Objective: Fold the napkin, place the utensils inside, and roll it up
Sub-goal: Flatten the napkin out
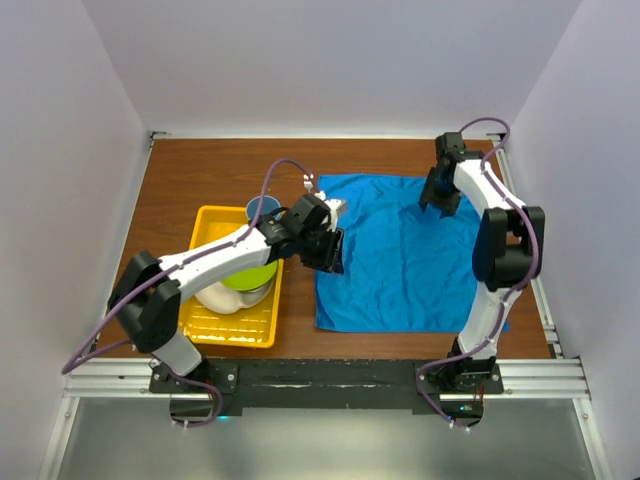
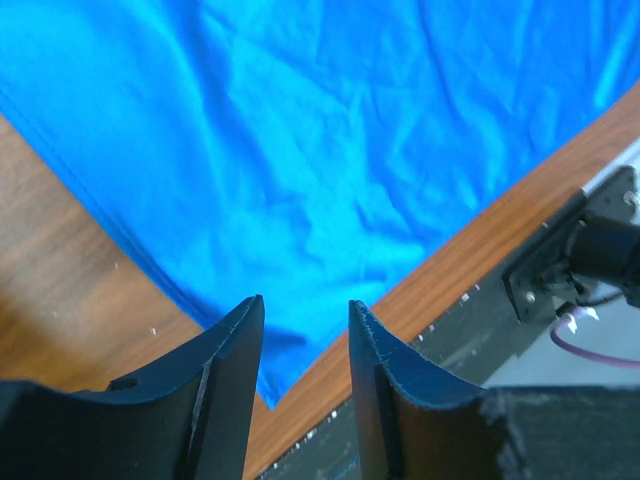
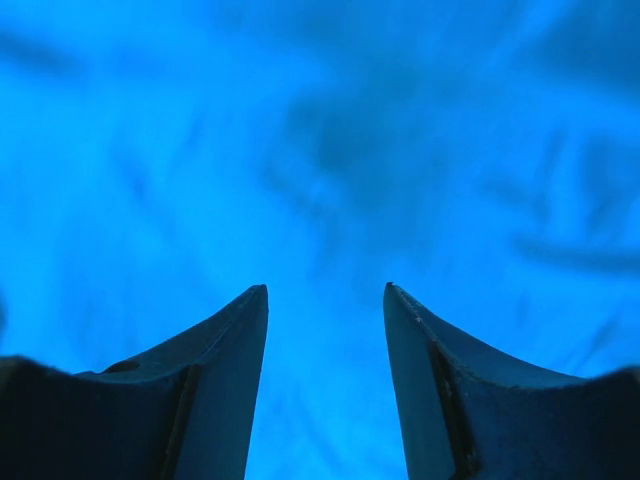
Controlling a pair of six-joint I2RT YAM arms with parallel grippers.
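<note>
The brown table (image 1: pixel 200 170) holds the bright blue napkin (image 1: pixel 400 260), spread out flat just right of the yellow tray (image 1: pixel 215 325). The left gripper (image 2: pixel 305 305) is over the napkin's left edge, and the right gripper (image 3: pixel 325 288) is over its far side. Both have their fingers apart, holding nothing.

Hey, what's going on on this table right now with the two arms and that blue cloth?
Two robot arms are working over the blue napkin, which lies spread out on the wooden table, not rolled up. The left gripper hovers open at the napkin's left edge. The right gripper hangs open above its far right part. Neither holds anything. A yellow tray with a bowl sits to the left, with a blue cup at its far corner. I can't spot the fork.
</note>
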